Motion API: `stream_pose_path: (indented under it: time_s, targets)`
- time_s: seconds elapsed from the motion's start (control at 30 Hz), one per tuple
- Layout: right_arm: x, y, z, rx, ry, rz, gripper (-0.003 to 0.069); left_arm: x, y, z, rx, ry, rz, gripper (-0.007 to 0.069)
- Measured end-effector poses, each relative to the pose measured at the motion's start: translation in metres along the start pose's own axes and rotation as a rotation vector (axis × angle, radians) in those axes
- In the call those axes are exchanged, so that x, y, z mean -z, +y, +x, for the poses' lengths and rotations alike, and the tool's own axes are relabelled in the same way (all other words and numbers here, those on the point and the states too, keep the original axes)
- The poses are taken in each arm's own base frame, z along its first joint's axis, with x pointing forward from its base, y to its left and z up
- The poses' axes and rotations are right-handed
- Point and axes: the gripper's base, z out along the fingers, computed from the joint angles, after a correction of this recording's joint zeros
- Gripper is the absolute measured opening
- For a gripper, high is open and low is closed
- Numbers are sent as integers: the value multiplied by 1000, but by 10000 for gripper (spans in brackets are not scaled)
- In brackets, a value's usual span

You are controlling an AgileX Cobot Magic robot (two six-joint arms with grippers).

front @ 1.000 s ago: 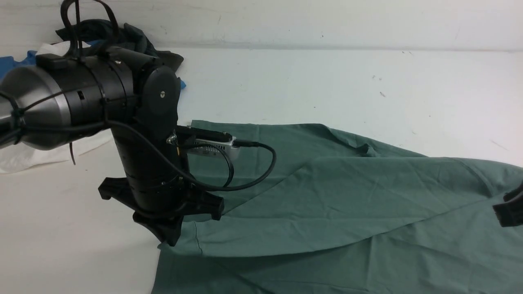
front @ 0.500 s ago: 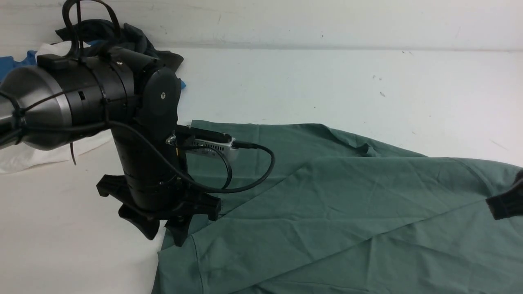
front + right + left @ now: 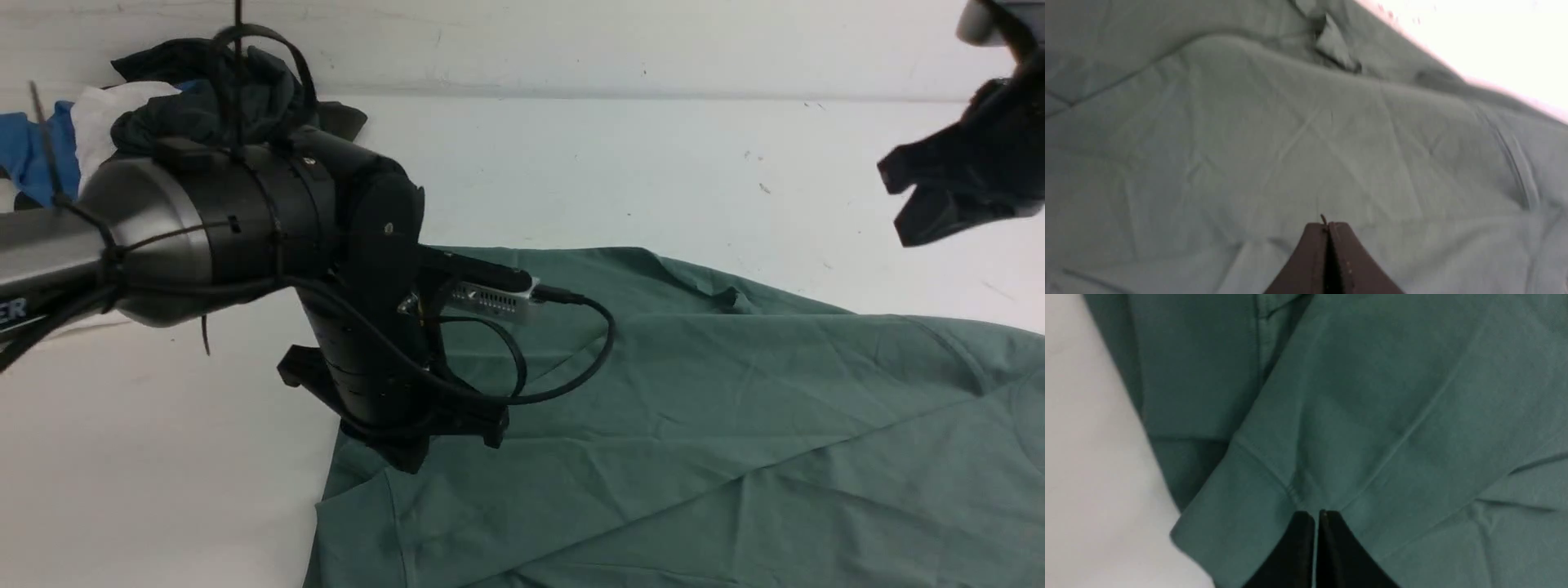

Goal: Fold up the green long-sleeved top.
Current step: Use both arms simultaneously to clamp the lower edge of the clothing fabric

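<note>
The green long-sleeved top (image 3: 735, 408) lies spread over the white table, its sleeve folded across the body. My left gripper (image 3: 408, 461) hangs shut just over the top's near-left corner. In the left wrist view its jaws (image 3: 1316, 514) are pressed together above the sleeve's ribbed cuff (image 3: 1229, 522), with no cloth between them. My right gripper (image 3: 904, 229) is raised high at the far right, well clear of the cloth. In the right wrist view it (image 3: 1327, 224) is shut, looking down on the wrinkled top (image 3: 1290, 143), with only a small thread at its tip.
A pile of clothes sits at the back left against the wall: a dark charcoal garment (image 3: 204, 90), a white cloth (image 3: 98, 114) and a bright blue garment (image 3: 33, 155). Bare white table (image 3: 653, 163) lies behind the top and to its left.
The left gripper opened, let the sleeve drop flat, shut again and moved to the right. The right gripper rose from the top's right edge to high at the upper right.
</note>
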Motion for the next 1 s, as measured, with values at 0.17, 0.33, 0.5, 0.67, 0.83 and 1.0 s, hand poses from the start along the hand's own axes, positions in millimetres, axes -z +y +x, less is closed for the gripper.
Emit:
stream_pose_path:
  time_s: [0.17,0.33,0.5,0.67,0.83,1.0]
  targets:
    - [-51,-10,-33,-8,52,-4,29,-36,-1,-7,3,67,-15,-4]
    - [-96,-17,-57,-1,78,-5,120,-63,-1,-10,6,111,-27,-4]
    - [-144,-12,-71,35,116,0,277,-67,-1,-11,4,121,-29,-4]
    - [-182,-6,-73,56,154,-6,389,-67,-2,-12,4,125,-30,-4]
    - [-213,-2,-66,77,213,-4,400,-67,-2,-12,4,125,-30,-4]
    - [-229,-3,-61,114,239,40,270,-67,-2,-12,4,125,-30,-4]
